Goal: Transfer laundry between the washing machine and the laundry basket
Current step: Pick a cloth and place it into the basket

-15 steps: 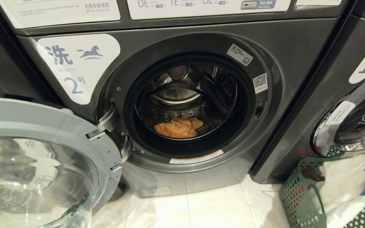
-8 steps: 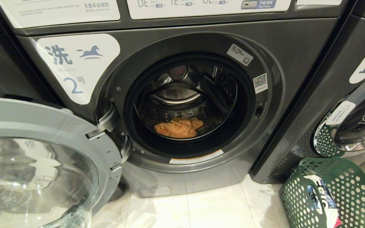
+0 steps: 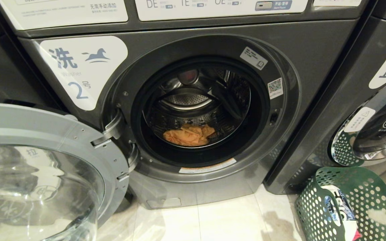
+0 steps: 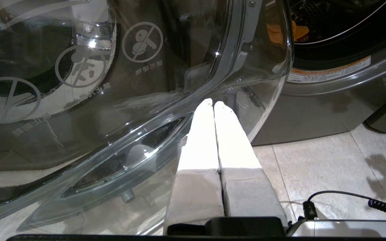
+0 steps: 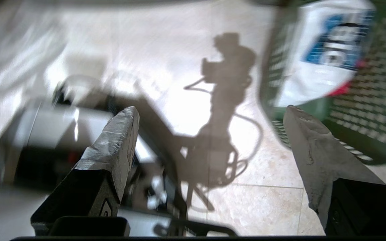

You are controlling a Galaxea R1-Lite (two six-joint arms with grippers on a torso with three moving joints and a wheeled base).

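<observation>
Progress: the dark grey front-loading washing machine (image 3: 193, 110) has its round glass-and-silver door (image 3: 45, 167) swung fully open. One crumpled orange cloth (image 3: 189, 135) sits at the bottom of the steel drum, well away from both claws. The green perforated plastic laundry basket (image 3: 317, 204) on the pale tile floor holds a white garment with blue print and a red edge (image 3: 342, 209). By the look of it, one piece is in the basket and the orange one is left to fetch.

Right gripper (image 5: 209, 134): jaws spread wide, empty, just beside the basket rim with the white garment close ahead of its tips. Left gripper (image 4: 213, 104): fingers pressed together, empty, parked just beside the door glass.

Writing, large to small: "洗", "2号" and faint "Washer" on the white panel; "1号" on the neighbouring machine; "DE" on the top strip; QR sticker on the door ring, unreadable. The garment's print is illegible.
</observation>
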